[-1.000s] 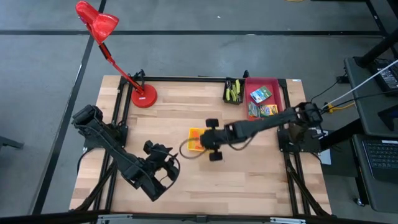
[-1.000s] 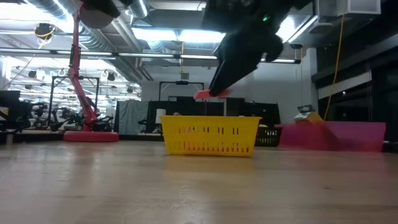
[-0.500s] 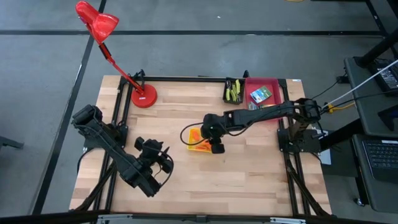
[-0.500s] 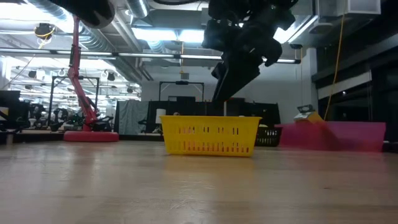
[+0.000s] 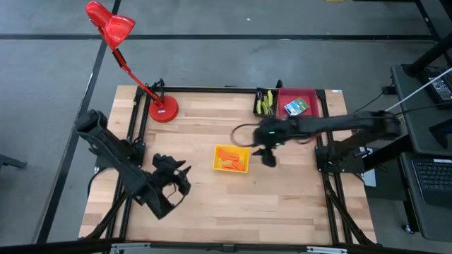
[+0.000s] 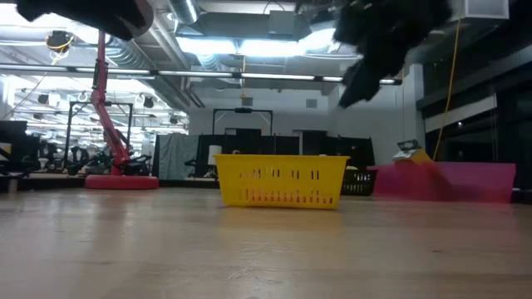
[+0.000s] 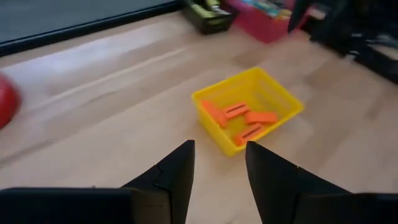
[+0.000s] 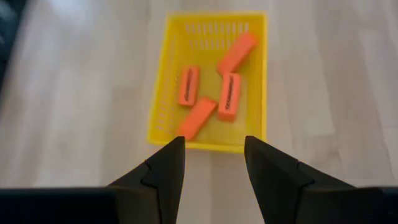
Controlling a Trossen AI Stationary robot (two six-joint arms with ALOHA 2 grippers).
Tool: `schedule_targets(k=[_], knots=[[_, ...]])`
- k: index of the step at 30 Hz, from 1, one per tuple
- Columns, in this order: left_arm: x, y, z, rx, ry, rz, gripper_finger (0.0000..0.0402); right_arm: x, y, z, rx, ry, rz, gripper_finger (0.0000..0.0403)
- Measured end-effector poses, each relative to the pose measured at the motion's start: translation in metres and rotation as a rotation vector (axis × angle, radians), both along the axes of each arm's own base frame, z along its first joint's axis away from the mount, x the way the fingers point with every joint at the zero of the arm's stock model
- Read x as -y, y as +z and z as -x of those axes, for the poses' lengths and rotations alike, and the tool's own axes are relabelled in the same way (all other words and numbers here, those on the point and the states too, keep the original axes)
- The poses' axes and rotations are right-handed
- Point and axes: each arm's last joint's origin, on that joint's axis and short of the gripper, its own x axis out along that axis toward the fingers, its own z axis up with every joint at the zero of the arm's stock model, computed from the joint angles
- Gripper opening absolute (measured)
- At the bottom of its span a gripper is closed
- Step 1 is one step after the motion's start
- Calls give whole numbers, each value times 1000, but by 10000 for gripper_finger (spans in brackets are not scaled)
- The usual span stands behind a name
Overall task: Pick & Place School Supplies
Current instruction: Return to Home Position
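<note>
A yellow basket (image 5: 232,158) stands mid-table and holds several orange pieces (image 8: 214,93). My right gripper (image 5: 268,159) hovers open and empty just right of the basket, which shows between its fingers in the right wrist view (image 8: 210,81). My left gripper (image 5: 183,171) hangs open and empty left of the basket, pointing toward it (image 7: 249,109). At the far right, a printed box (image 5: 295,107) lies in the red tray (image 5: 316,99). Yellow-green tools (image 5: 265,104) lie in the black bin beside that tray.
A red desk lamp stands on its base (image 5: 163,109) at the far left, its head (image 5: 109,25) reaching beyond the table. The red tray (image 6: 449,181) and the lamp (image 6: 120,178) flank the basket (image 6: 281,179) in the low view. Bare wood lies along the near side.
My right gripper has let go of an orange piece it held over the yellow basket. It has then risen and swung toward the table's right edge, off the basket. My left gripper has drawn back a little toward the table's left edge.
</note>
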Motion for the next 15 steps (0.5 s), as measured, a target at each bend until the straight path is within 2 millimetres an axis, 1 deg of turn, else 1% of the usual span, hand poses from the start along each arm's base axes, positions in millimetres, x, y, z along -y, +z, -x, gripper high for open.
schedule_targets(k=[3, 5, 9, 12, 15], knots=[[-13, 2, 1, 27, -104, 4, 134, -1, 14, 34, 136, -72, -56, 171], [-27, 1, -1, 48, -192, 27, 132, -1, 19, 54, 221, -131, -109, 171], [-66, -6, -5, 204, -376, 61, 132, -3, 26, 87, 402, -246, -204, 171], [-98, -13, 5, 350, -452, 56, 128, -5, 34, 106, 501, -303, -228, 171], [-125, -24, 24, 390, -467, 40, 118, -7, 46, 120, 594, -342, -225, 171]])
